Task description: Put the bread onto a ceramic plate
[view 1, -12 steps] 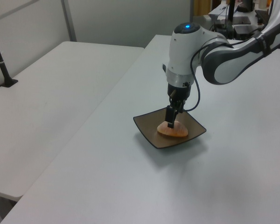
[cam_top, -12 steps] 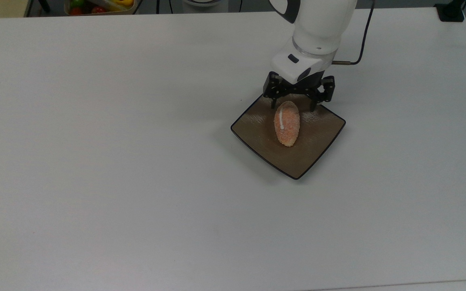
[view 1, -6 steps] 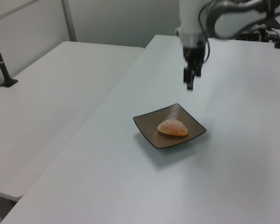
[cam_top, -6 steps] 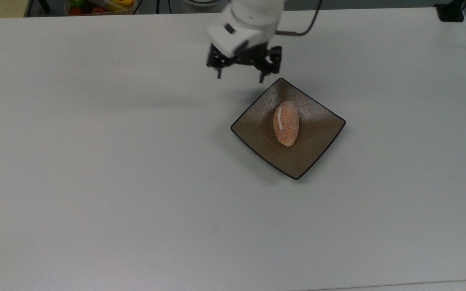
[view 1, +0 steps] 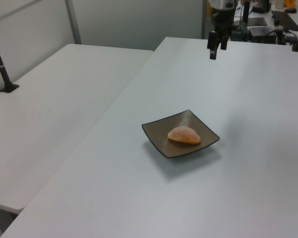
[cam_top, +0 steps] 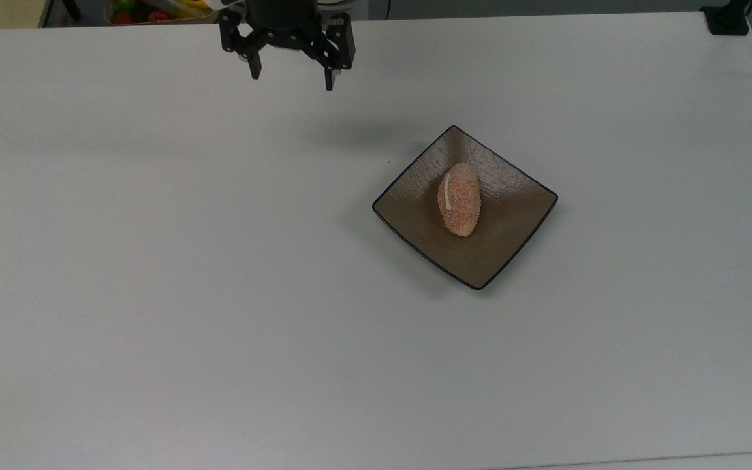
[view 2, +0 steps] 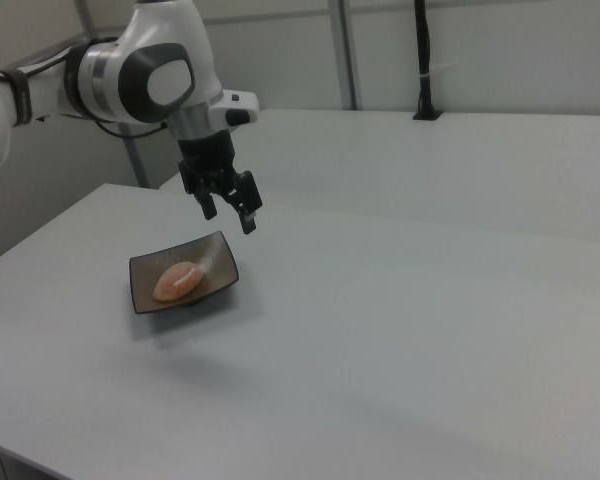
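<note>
Brown ceramic plate (cam_top: 513, 222) holds bread (cam_top: 460, 199); claw (cam_top: 290, 77) spread, well apart.

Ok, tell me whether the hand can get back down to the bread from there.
Probably yes: the hand hangs open above bare table, and the bread lies uncovered on the ceramic plate.

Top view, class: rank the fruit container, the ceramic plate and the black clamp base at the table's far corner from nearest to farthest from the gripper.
1. Fruit container: at the top edge, just to the top view's left of the gripper.
2. Ceramic plate: lower and to the top view's right, with the bread on it.
3. Black clamp base: top right corner in the top view.
</note>
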